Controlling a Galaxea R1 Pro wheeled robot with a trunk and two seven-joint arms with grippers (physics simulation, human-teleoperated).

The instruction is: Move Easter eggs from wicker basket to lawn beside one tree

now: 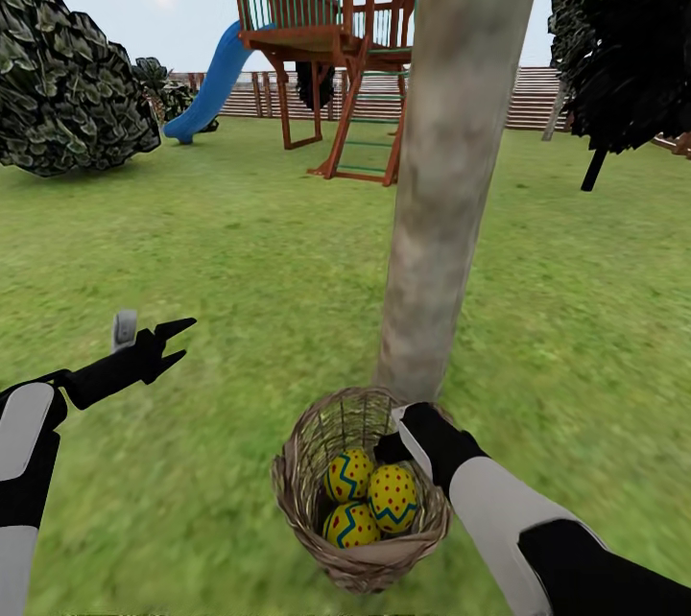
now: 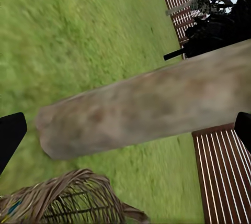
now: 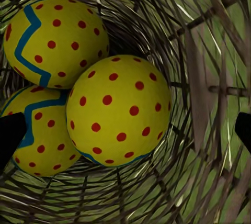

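Note:
The wicker basket (image 1: 305, 486) stands on the lawn (image 1: 240, 242) right at the foot of the tree (image 1: 446, 165), a thick grey-brown trunk. Inside lie three Easter eggs, yellow with red dots and blue-green zigzags: one (image 1: 347, 474) at the back, one (image 1: 393, 497) to the right, one (image 1: 351, 526) in front. My right gripper (image 1: 389, 448) reaches over the basket's far rim, open, its fingertips (image 3: 10, 135) spread either side of the right-hand egg without touching it. My left gripper (image 1: 178, 343) hovers open and empty over grass to the left, pointing at the trunk (image 2: 157, 103).
A red-brown playset (image 1: 326, 31) with a blue slide (image 1: 216, 79) stands further back. A round dark bush (image 1: 67, 88) is at the far left, a thin-stemmed black-leaved tree (image 1: 624, 31) at the right, and a slat fence (image 1: 537, 98) beyond.

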